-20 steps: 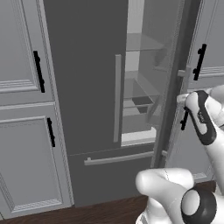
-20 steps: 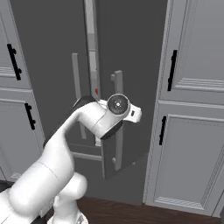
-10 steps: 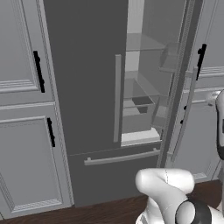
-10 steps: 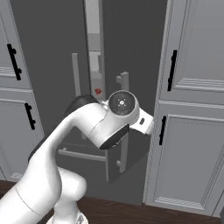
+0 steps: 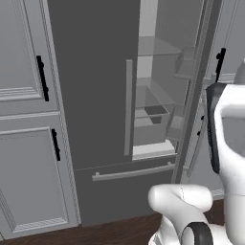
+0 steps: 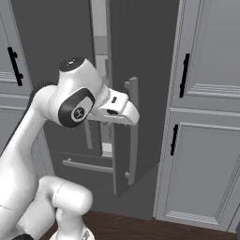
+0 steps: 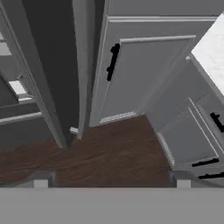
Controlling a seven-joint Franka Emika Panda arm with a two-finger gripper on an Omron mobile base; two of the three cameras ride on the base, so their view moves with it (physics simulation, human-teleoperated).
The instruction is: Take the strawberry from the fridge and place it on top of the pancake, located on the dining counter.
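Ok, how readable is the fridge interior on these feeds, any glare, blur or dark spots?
Left base view: fridge interior evenly lit, shelves readable, no glare, slightly soft render. Right base view: open door is flat dark grey and the arm blocks much of the gap. Hand view: sharp wood floor, the fridge side is dark; gripper tips stand apart.

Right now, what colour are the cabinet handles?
Black; the cabinet handles show best in the right base view.

Glossy white rounded arm (image 6: 33, 136), dark grey joint caps, black band along one link
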